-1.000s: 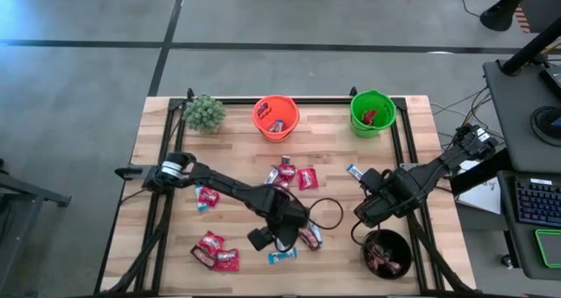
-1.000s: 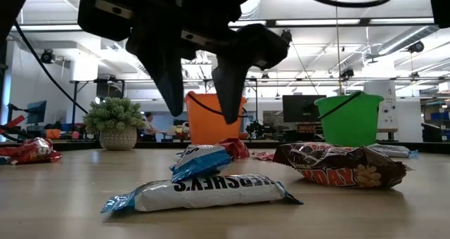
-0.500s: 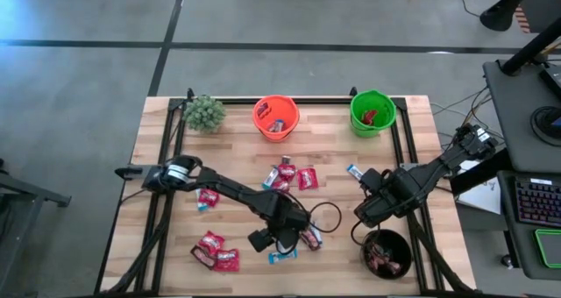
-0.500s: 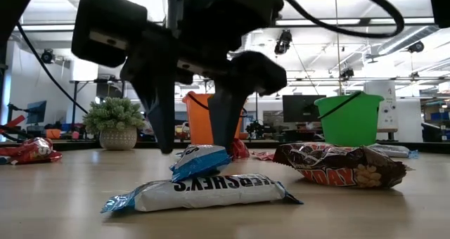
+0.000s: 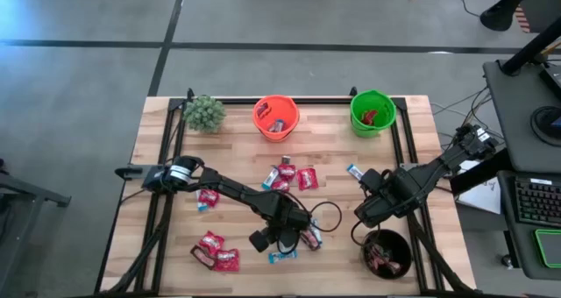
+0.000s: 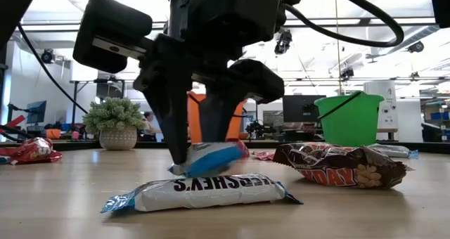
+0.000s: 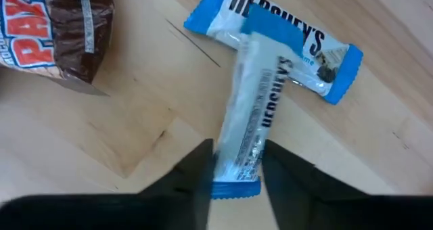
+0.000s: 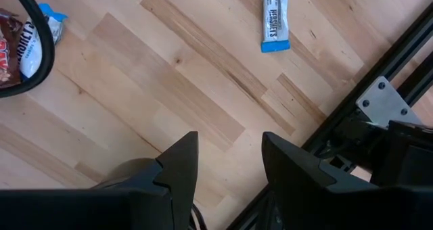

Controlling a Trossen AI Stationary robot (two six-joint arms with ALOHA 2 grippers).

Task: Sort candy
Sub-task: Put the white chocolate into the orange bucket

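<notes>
On the worktop (image 5: 158, 149), a plant (image 5: 204, 112) stands by the far left corner and two buckets (image 5: 276, 117) (image 5: 372, 112) along the far edge. Candy (image 5: 289, 176) lies mid-table and toward the near-left corner (image 5: 215, 251). A bowl (image 5: 387, 252) sits near the near-right corner.

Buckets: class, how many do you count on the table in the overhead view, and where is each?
2: an orange bucket at the far edge and a green bucket to its right.
</notes>
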